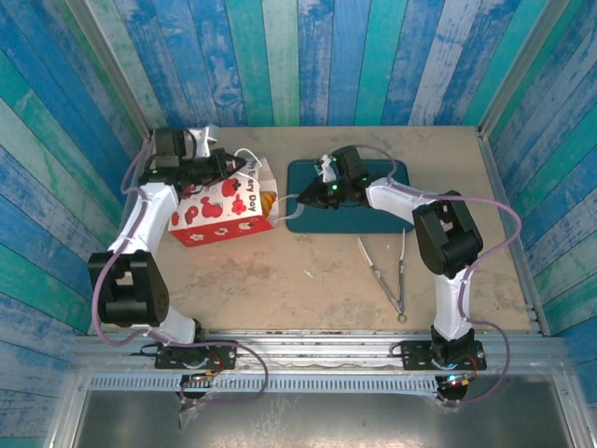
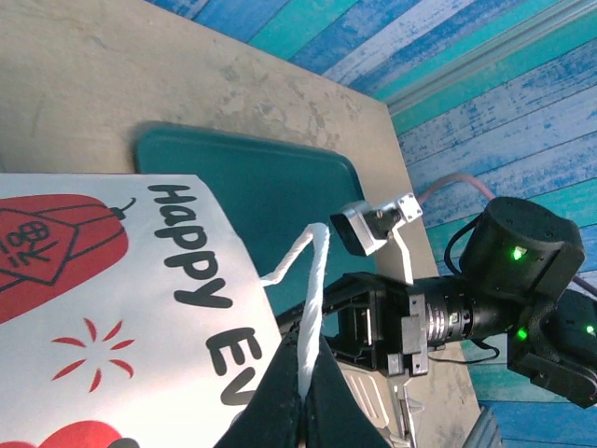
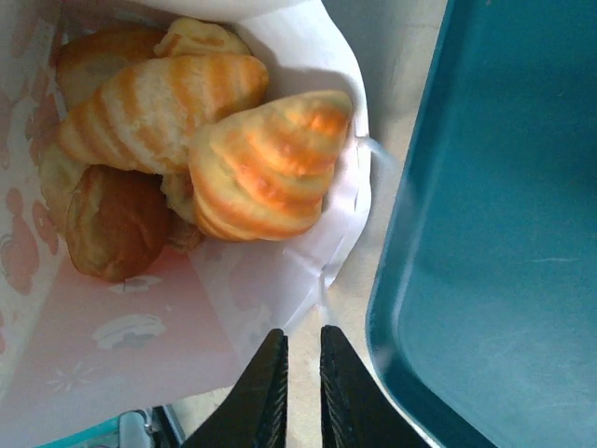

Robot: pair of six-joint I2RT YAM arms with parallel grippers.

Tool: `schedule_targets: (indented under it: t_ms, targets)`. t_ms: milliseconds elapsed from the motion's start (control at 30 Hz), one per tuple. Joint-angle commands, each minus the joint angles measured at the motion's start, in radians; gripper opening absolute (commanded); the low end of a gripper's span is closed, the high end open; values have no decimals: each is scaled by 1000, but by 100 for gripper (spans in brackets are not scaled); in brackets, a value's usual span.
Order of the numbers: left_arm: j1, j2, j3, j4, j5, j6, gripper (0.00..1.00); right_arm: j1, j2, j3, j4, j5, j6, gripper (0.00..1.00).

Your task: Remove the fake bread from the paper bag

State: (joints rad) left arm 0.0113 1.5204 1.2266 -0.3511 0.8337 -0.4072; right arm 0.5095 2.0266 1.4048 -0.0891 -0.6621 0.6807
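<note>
The left gripper (image 2: 303, 397) is clenching the cord handle (image 2: 312, 299) of the paper bag (image 1: 219, 213) at far left. The right gripper (image 3: 303, 359), jaws barely parted around the other cord handle, is hovering at its mouth. The fake bread (image 3: 270, 168) is sitting inside, and such narrow jaws are probably risking shoving it deeper.

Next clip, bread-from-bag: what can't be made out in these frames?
Count of fake bread: right wrist view, the front croissant overlaps pieces behind.
Lettering on the paper bag: left wrist view, the left gripper and bottom edge cut it off after "HAPPY EV".
Top view: the bread in the bag's mouth is too small to tell apart.
</note>
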Motion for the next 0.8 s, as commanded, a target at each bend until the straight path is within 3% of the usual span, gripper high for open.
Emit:
schedule_targets:
  t_ms: [0,67,133,233,367,467,567,667,767]
  targets:
    - [-25,-70,-19,34,3,-24,2,-12,-67,-24,-98,25,-63,22]
    - [-43,-82,-25,32,-11,-21,2,-17,-124,-30,-166,80,-116,25]
    - [-53,-89,-26,23,-21,-20,2,-24,-197,-38,-245,159,-170,35]
    - [-67,-105,-31,16,-26,-21,2,-26,-345,-63,-376,379,-251,45]
    - [-87,-126,-48,1,-19,-14,1,-43,-590,-185,-433,597,-309,71]
    - [-110,-138,-56,1,-4,-15,2,-67,-759,-303,-422,725,-268,100]
    - [-132,-149,-86,63,25,-58,2,-111,-911,-391,-492,794,-205,100]
    - [-143,-161,-100,79,11,-78,4,-218,-1018,-475,-547,629,-187,100]
    - [-148,-169,-110,59,-31,-66,5,-243,-1027,-498,-738,646,-147,93]
